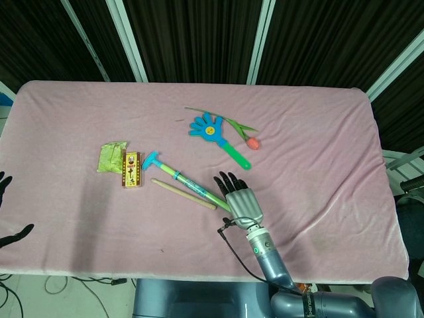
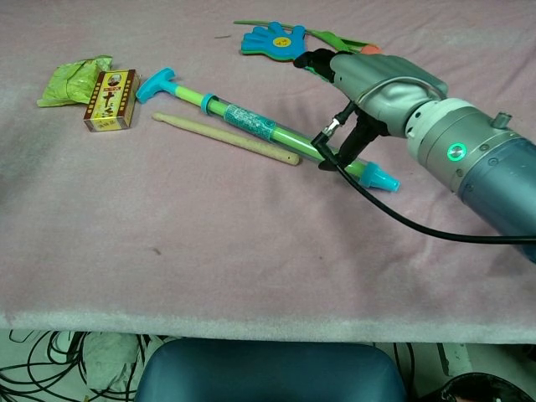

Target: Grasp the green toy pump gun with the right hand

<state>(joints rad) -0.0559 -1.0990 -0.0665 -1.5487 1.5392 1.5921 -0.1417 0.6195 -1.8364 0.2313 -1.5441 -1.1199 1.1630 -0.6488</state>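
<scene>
The green toy pump gun lies slantwise on the pink cloth, its blue T-handle at the upper left and its cyan nozzle at the lower right. My right hand hangs over the nozzle end with its fingers stretched out toward the far side. In the chest view the right hand covers part of the tube, and its dark thumb reaches down beside the tube. No grip shows. My left hand is at the far left edge, holding nothing, with its fingers apart.
A wooden stick lies just in front of the gun, parallel to it. A small printed box and a green packet sit by the handle end. A blue hand clapper and a tulip lie farther back.
</scene>
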